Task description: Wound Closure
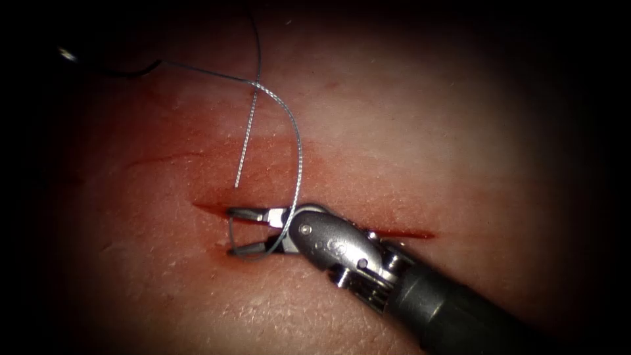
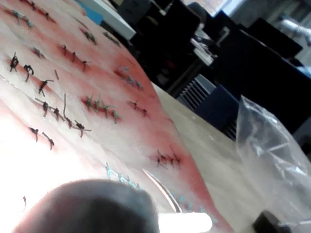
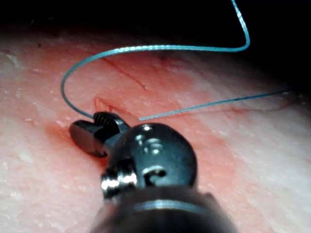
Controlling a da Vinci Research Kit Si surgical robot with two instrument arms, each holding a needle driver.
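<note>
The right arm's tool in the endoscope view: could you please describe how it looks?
The right arm's tool has two slim dark grey metal fingers, one ridged inside, on a rounded, shiny silver wrist with small round pins, then a ribbed metal joint and a thick matte dark grey shaft.

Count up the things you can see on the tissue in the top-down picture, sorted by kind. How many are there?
Claw tool, right arm's, open, gripping nothing: 1
Thread strands, crossing each other: 2
Cut: 1
Total: 4
</note>
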